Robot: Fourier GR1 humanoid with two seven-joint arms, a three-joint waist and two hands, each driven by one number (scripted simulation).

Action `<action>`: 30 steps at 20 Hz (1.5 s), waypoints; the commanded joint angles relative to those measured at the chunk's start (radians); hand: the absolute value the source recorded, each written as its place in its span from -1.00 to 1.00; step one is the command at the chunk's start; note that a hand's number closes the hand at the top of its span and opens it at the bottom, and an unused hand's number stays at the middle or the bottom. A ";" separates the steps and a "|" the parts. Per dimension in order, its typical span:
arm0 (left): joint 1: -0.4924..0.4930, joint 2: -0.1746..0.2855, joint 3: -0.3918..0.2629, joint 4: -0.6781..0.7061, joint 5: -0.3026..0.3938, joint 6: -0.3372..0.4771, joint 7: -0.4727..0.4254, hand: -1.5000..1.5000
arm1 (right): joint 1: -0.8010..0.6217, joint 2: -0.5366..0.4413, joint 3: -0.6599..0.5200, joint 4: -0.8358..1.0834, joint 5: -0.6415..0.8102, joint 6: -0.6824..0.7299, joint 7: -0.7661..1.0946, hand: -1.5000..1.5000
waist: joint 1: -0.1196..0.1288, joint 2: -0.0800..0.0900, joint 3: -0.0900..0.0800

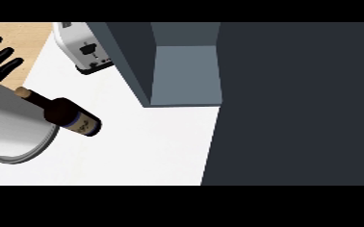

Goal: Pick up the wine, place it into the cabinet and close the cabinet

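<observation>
The wine bottle (70, 117) was on the white table (156, 149), well outside the cabinet. It appeared slanted, with its cork toward the upper left beside a grey forearm (18, 130); whether it stood or lay could not be told. Beyond it, at the left edge, the left hand (8, 62) had straight, spread fingers and held nothing. Farther back the cabinet (186, 72) stood open, with a white toaster (82, 45) just left of it.

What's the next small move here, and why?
Probably bring the left hand to the wine bottle and curl round it: the hand is open and apart from the bottle, nothing grips it, and the cabinet already stands open.
</observation>
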 commanded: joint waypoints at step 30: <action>0.044 -0.154 0.041 0.404 -0.609 -0.192 -0.478 -1.00 | -0.022 -0.123 0.076 -0.143 0.046 -0.091 0.022 -1.00 | -0.033 0.005 -0.005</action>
